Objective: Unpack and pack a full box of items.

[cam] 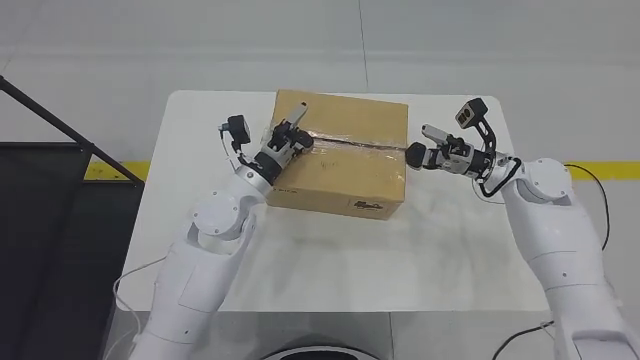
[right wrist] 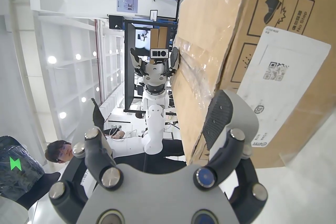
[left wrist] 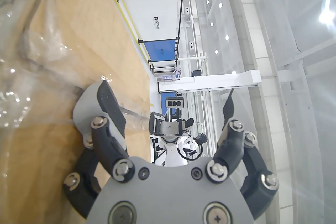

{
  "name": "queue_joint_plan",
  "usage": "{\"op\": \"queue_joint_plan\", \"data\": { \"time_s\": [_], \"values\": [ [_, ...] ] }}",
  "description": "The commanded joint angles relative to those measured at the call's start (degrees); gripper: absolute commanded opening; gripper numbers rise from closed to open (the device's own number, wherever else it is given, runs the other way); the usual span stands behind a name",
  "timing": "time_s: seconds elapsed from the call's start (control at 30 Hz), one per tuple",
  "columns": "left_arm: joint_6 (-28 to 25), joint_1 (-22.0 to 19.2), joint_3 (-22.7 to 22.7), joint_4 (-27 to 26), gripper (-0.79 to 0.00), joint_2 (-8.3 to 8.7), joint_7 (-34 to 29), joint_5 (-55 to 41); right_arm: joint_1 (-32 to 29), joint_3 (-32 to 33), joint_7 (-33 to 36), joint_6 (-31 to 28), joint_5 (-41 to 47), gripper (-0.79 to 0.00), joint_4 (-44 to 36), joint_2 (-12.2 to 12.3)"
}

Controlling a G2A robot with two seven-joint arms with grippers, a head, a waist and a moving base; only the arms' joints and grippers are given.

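Cardboard box [cam: 340, 155]: one, brown corrugated board, rectangular with sharp edges, its flaps closed flat. It lies between the two hands, spanning the gap from one to the other.
Tape [cam: 350, 142]: one strip of clear, glossy film, wrinkled and bubbled, running along the centre seam of the box top from the left hand's end to the right hand's end.
Left hand [cam: 293, 130]: one, grey metal palm plate with screw heads and two curved fingers, spread wide with nothing between them. One finger lies against the taped top [left wrist: 39, 51] of the box; the other stands clear in the air, away from the box.
Left finger pads [left wrist: 110, 107]: black rubber, ribbed; two, one on each finger.
Right hand [cam: 418, 145]: one, same build, spread wide and holding nothing. The box end fills the space just ahead of it, and one finger sits close at the upper end edge where the tape [right wrist: 199, 70] folds over. I cannot tell whether that finger touches.
Right finger pad [right wrist: 218, 117]: black rubber with a dotted grip texture, set in a smooth pale grey shell.
Label [right wrist: 286, 70]: one white paper rectangle with rounded corners, stuck flat on the box end facing the right hand, beside black printed handling symbols.
Tabletop [cam: 330, 260]: one, white and smooth with rounded corners, under the box and both hands.
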Motion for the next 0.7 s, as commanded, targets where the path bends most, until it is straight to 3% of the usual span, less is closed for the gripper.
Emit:
{"op": "queue_joint_plan", "data": {
  "time_s": [0.0,0.4,0.67],
  "values": [
    [0.07,-0.12,0.28,-0.17,0.000,-0.03,0.14,0.04,-0.35,0.10,-0.09,0.10,0.39,0.000,0.10,0.02],
    [0.10,-1.44,2.83,-0.90,0.000,-0.38,0.93,-0.13,-0.87,0.22,0.56,-1.01,2.50,0.000,3.04,-0.08],
    [-0.09,-5.74,8.46,0.28,0.000,-1.71,3.05,-2.29,-1.28,2.21,0.60,-2.45,3.64,0.000,4.62,0.39]
  ]
}}
